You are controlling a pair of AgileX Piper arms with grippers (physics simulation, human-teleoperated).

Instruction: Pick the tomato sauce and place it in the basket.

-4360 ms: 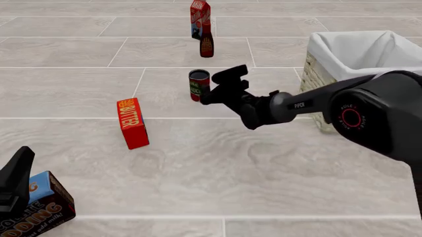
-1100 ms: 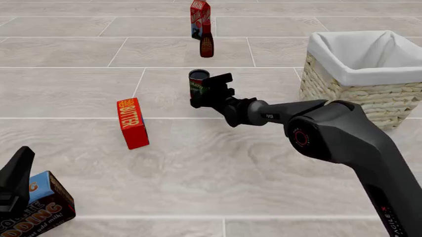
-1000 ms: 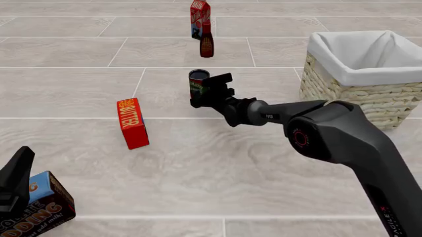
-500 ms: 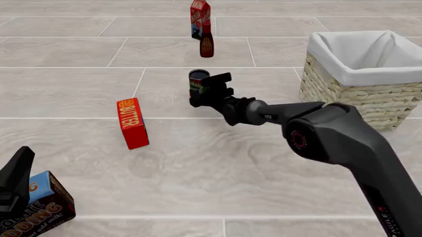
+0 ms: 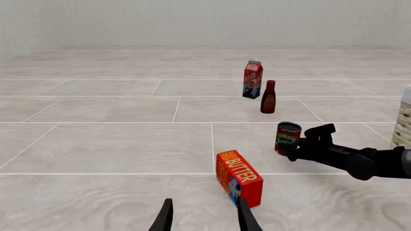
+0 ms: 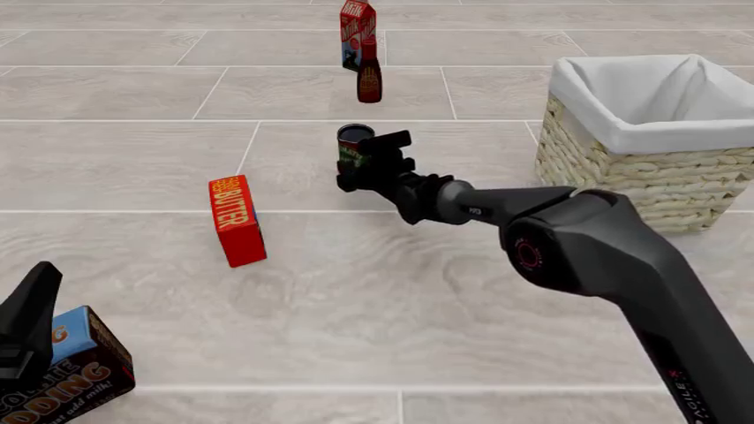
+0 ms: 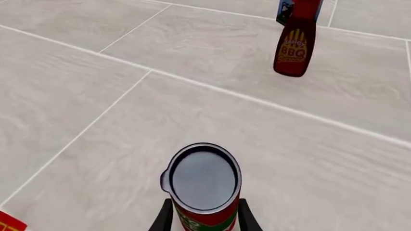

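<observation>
The tomato sauce is a small red can with a green band and a dark top, upright on the floor near the middle. My right gripper reaches in from the right and is open around it. In the right wrist view one finger stands on each side of the tomato sauce. The basket, wicker with a white lining, stands to the right of the can. Low at the front left, my left gripper is open and holds nothing.
A red butter box stands left of the can. A dark BBQ bottle and a red milk carton stand behind it. A pudding box lies at the front left corner under the left gripper.
The right gripper, earlier open beside the can, is now open around it. Over the last second the right arm only eased slightly left. The left arm has not moved.
</observation>
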